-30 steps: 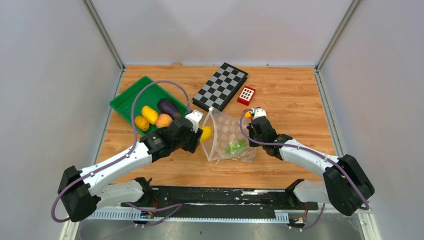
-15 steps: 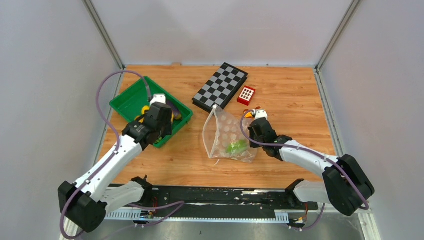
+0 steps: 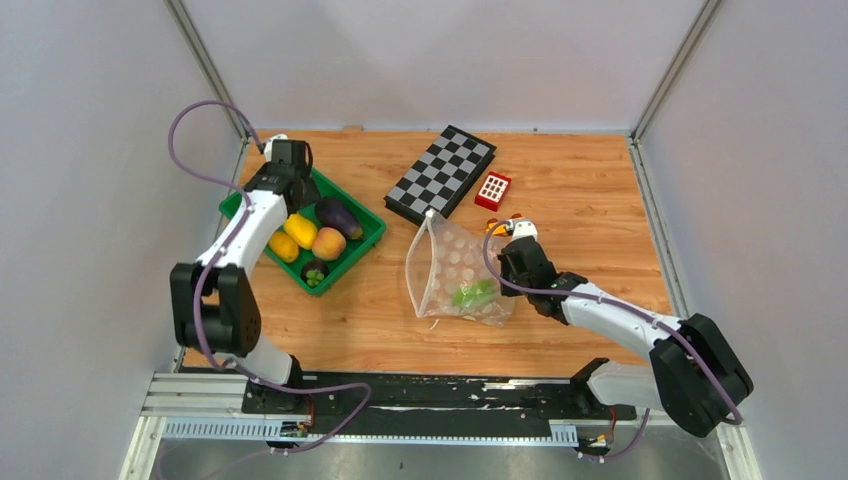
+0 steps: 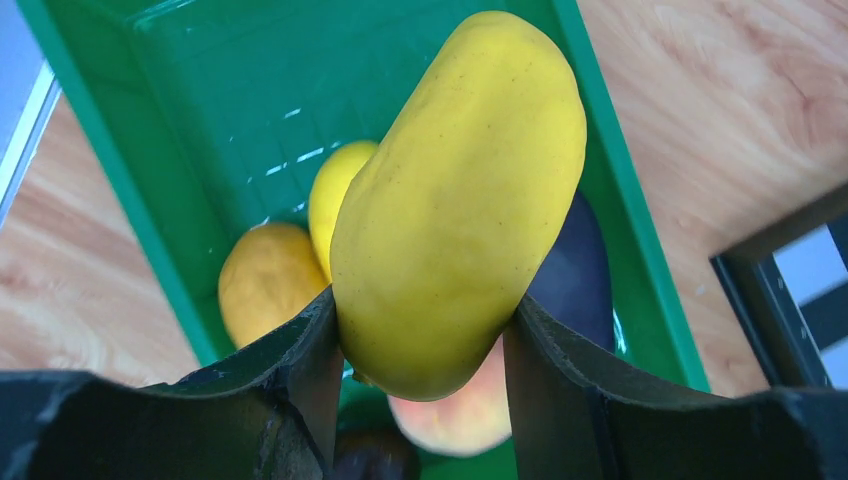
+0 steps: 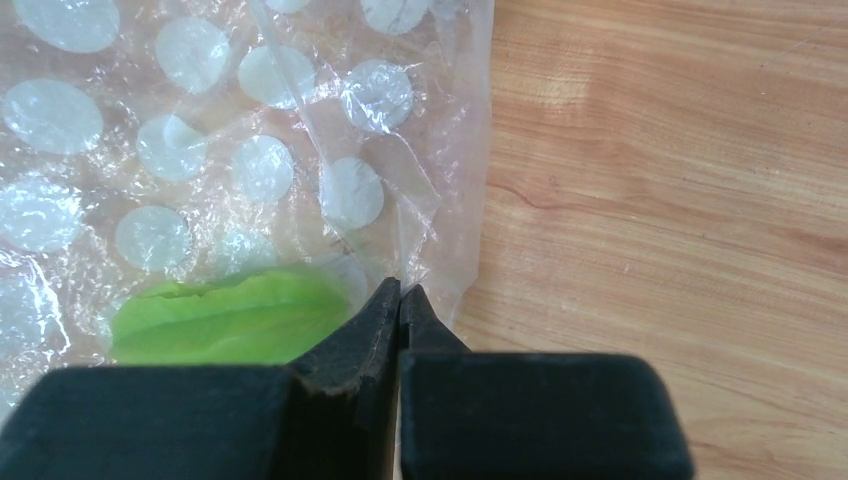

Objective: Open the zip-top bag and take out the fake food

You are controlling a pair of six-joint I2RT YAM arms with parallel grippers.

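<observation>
Our left hand [image 4: 422, 306] clamps a yellow piece [image 4: 460, 190] above the green tray [image 4: 120, 200]; our right hand [image 5: 400, 290] is pinched tight on the edge of the zip-top bag [image 5: 200, 150].

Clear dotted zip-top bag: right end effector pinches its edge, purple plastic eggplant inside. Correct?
No. The right end effector does pinch the clear dotted zip-top bag at its edge, but the right wrist view shows a green plastic fruit piece inside. The purple plastic eggplant lies in the green plastic tray.
</observation>
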